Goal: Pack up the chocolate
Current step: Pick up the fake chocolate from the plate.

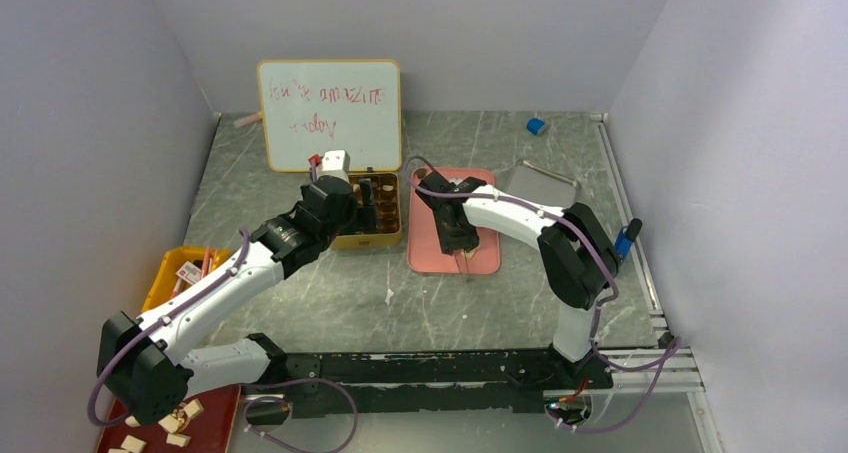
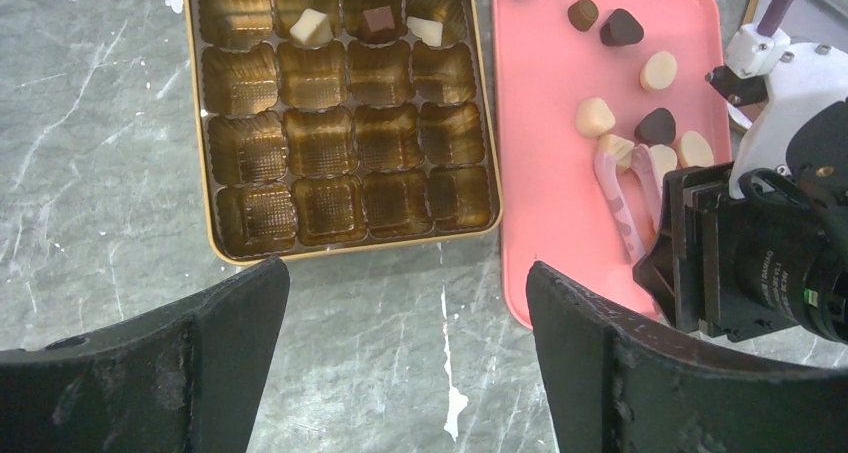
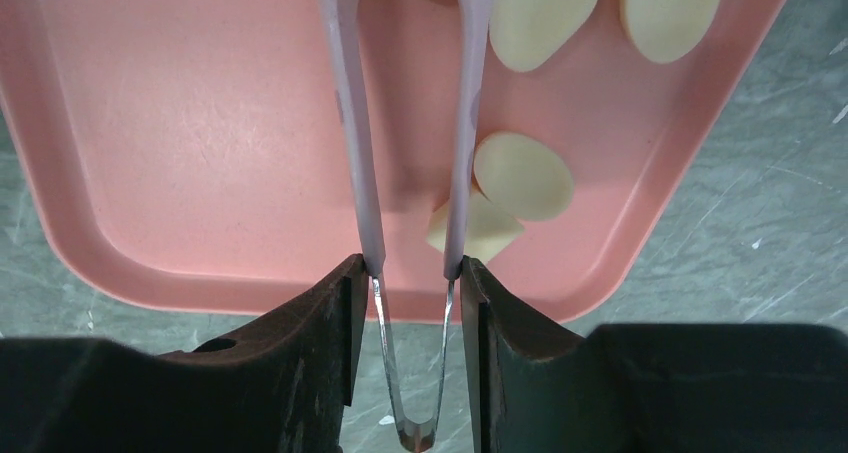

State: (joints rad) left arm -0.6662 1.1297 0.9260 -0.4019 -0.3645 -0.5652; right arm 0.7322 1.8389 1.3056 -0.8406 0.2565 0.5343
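The grey marbled table [image 1: 340, 293] carries the pink tray [image 1: 428, 255] and, just beside it but apart, the gold box [image 2: 320, 143]. The loose chocolate is scattered on the tray, dark and pale pieces mixed. Only three packed pieces [image 2: 378, 20] sit in the box, side by side in one edge row, and every other cup is bare. The right gripper [image 3: 410, 269] hangs over the near end of the tray. Its jaws are roughly half closed and clamped on the shanks of lilac tweezers [image 3: 352, 123], whose metal hinge pokes back between the fingers. The tweezers' long axis runs straight out from the jaws into the tray, and the coming move turns on their far end. There a cream piece [image 2: 616, 149] sits between the two tips, dead ahead of the jaws and in line with them. The right wrist view crops it at the top edge, so I cannot tell whether it is pinched or only straddled. An oval pale piece [image 3: 522, 175] lies just outside one blade, not between them. The left gripper [image 2: 405, 271] is spread wide and empty above the gold box, off the tray, so the right arm is plainly the nearer one. I judge the next move needs the tips to close squarely across that cream piece without nudging the oval neighbour.
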